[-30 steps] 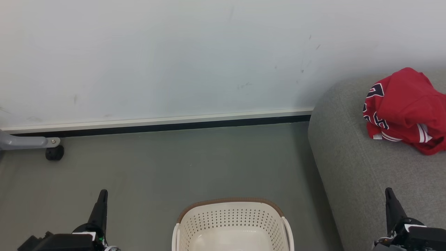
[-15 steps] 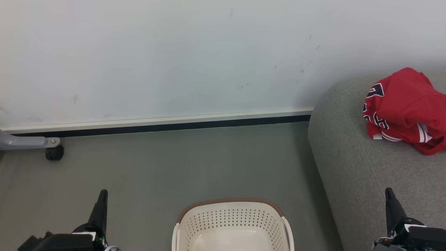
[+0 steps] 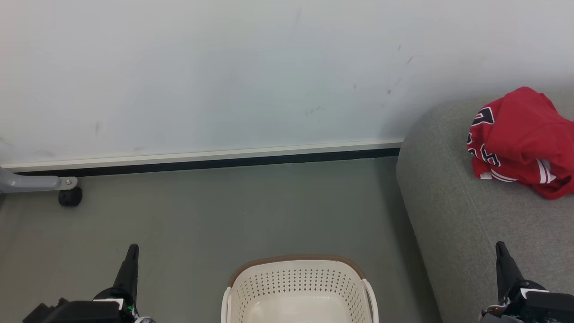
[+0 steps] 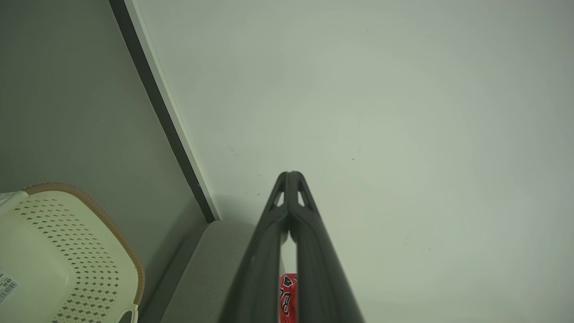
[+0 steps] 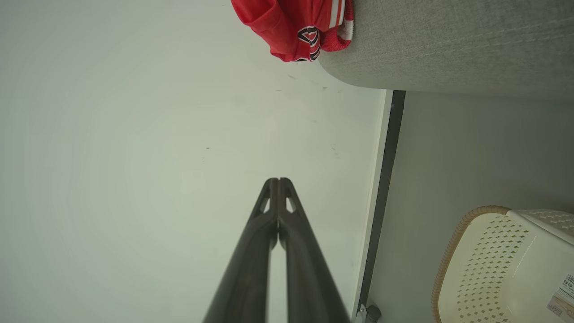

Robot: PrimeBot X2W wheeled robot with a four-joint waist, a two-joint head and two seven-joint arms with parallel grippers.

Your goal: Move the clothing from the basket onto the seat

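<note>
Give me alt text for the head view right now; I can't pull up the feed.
Red clothing lies bunched on the grey seat at right, while the cream basket on the floor at bottom centre looks bare inside as far as it shows. The left end effector and right end effector sit shut in the lower corners, holding nothing.

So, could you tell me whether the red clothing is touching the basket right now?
Apart. The head view shows the clothing lying on the seat, with a strip of bare floor between the seat and the basket.
</note>
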